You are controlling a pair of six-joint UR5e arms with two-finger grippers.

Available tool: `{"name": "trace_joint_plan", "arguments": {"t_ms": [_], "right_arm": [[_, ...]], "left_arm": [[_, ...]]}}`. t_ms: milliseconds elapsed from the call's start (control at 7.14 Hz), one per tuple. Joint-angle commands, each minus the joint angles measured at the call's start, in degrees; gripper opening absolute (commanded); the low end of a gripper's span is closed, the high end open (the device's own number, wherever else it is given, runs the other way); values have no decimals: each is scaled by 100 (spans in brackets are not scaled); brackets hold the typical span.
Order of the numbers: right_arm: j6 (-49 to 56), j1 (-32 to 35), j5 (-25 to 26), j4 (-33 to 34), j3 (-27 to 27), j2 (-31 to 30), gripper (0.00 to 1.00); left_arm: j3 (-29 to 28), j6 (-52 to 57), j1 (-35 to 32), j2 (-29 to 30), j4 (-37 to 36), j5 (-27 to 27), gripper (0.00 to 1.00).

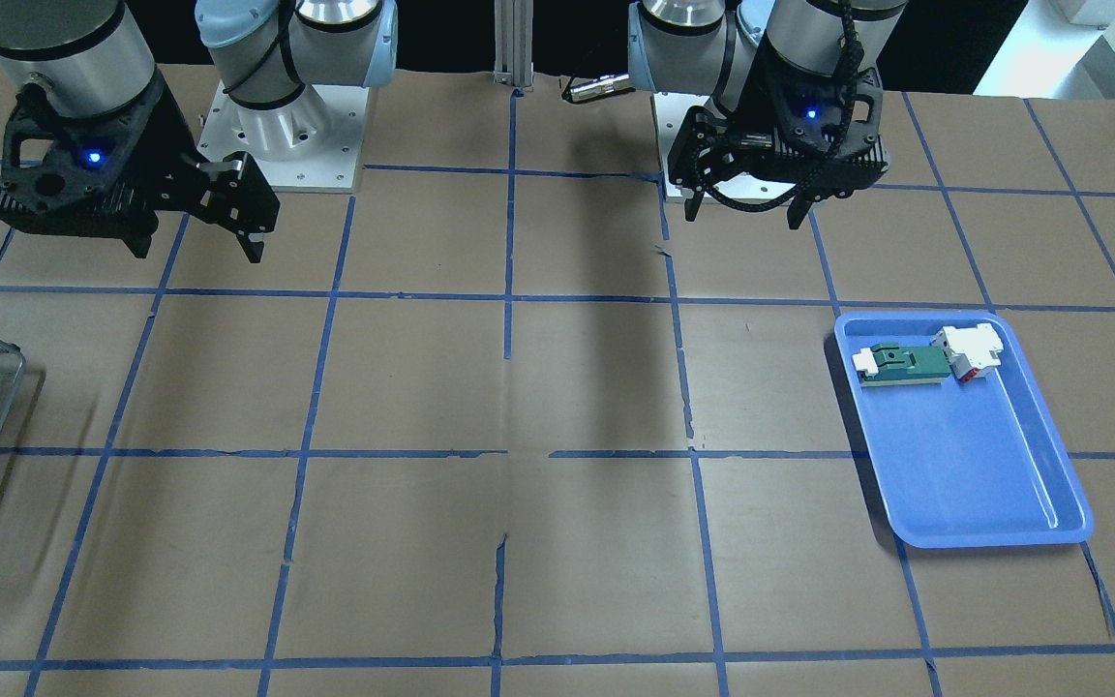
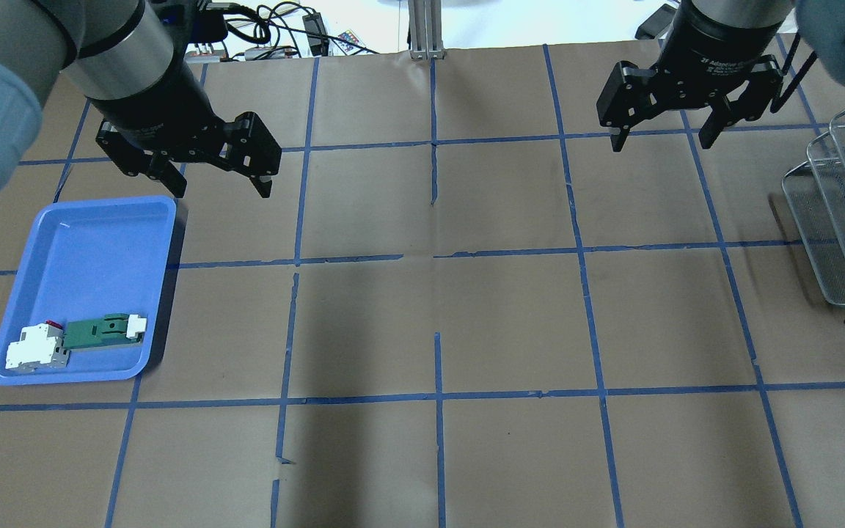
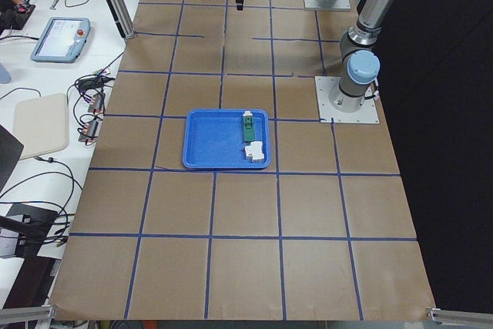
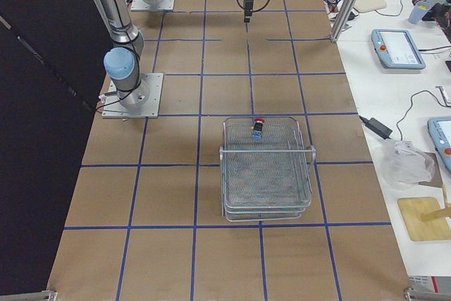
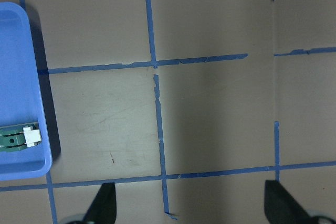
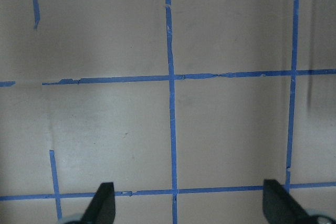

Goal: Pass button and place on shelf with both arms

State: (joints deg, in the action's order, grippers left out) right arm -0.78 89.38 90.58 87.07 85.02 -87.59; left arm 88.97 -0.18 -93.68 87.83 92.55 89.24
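i see the button [image 4: 258, 127] lying in the shelf [image 4: 307, 154], so the job looks done; left gripper [image 2: 222, 189] and right gripper [image 2: 661, 141] hang wide open, empty.

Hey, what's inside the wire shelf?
In the shelf, the button lies at the end toward the middle of the table. Its lower tier is mostly hidden under the mesh above.

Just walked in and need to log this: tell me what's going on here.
Nothing is being handled right now. The button sits in the shelf. The left tool and right tool both hang open and empty above the table. A green block and a white part lie in the tray.
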Motion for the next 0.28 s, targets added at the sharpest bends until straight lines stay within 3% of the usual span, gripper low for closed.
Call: {"name": "trace_joint_plan", "arguments": {"t_ms": [0,140], "right_arm": [[16,0,3,11,15,23,100],[25,0,3,11,15,40,100]], "left_arm": [[-11,0,-1,6,0,-12,100],[-20,0,-1,15,0,-3,100]]}}
